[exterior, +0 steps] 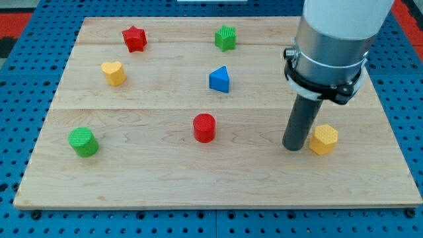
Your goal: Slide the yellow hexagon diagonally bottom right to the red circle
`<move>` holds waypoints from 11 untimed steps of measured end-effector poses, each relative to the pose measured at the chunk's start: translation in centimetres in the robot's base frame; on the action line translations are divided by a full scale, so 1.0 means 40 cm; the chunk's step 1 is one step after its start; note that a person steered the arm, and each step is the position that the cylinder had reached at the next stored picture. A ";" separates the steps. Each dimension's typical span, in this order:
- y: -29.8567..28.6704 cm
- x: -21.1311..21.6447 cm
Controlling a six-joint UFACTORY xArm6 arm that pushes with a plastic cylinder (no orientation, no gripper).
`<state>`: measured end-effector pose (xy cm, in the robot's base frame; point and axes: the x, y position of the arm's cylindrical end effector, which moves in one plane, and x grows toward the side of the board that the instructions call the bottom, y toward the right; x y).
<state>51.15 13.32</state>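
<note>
The yellow hexagon lies at the view's right on the wooden board. The red circle stands near the board's middle, well to the view's left of the hexagon. My tip rests on the board just left of the yellow hexagon, close to its left side or touching it. The rod rises from there to the arm's grey and white body at the view's top right.
A blue triangle lies above the red circle. A green star-like block and a red star lie near the top edge. A yellow heart and a green circle lie at the left.
</note>
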 end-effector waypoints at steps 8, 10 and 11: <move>0.129 -0.061; 0.440 -0.529; 0.424 -0.666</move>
